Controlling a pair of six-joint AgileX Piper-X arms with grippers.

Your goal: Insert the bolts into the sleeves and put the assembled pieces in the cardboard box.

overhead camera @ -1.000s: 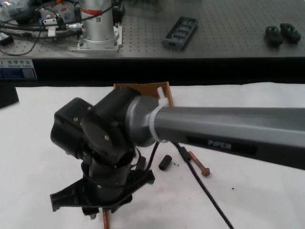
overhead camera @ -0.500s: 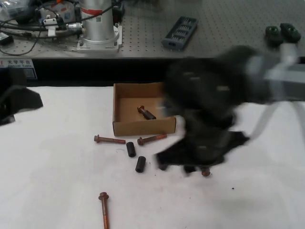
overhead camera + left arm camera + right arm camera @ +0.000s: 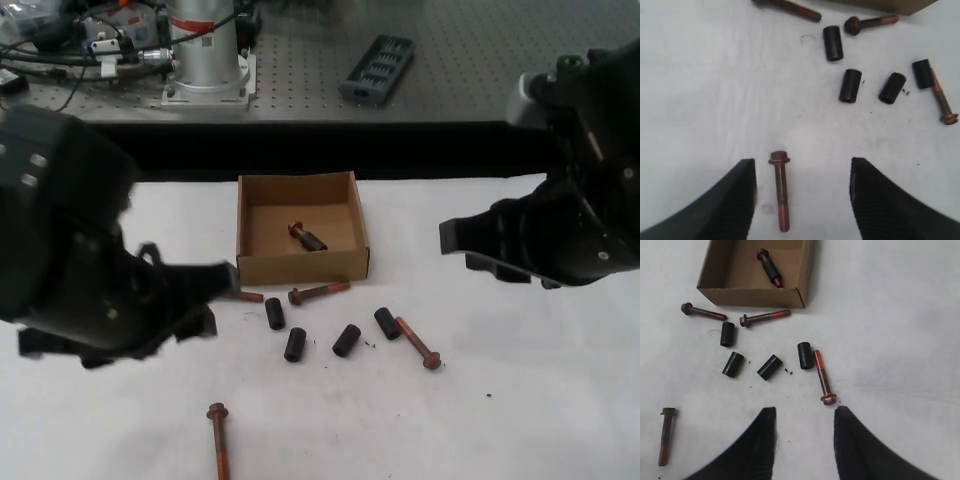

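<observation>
Bolts (image 3: 320, 292) are the unfinished part: one assembled piece (image 3: 307, 237) lies inside the cardboard box (image 3: 300, 266), while four bolts and four sleeves (image 3: 294, 344) lie loose on the white counter (image 3: 520, 420) in front of it. Three of those bolts sit near the sleeves by the box's front wall. The lone bolt (image 3: 781, 195) lies well apart from them, toward the near edge.

Over it hangs the left gripper (image 3: 802, 172), fingers spread and holding nothing — the bolt lies between them, closer to one finger, untouched.

A second ago the right arm (image 3: 570, 230) stretched across the counter with its gripper low by that same bolt. It has since swung away to the right, and the right gripper (image 3: 804, 412) now hangs spread and empty, clear of the parts. Meanwhile the left arm (image 3: 80, 270) has come in from the left.

None of the loose parts has shifted, so I judge that reach made no pick — the lone bolt now seems to fall to the left arm, with four pairs yet to join.
</observation>
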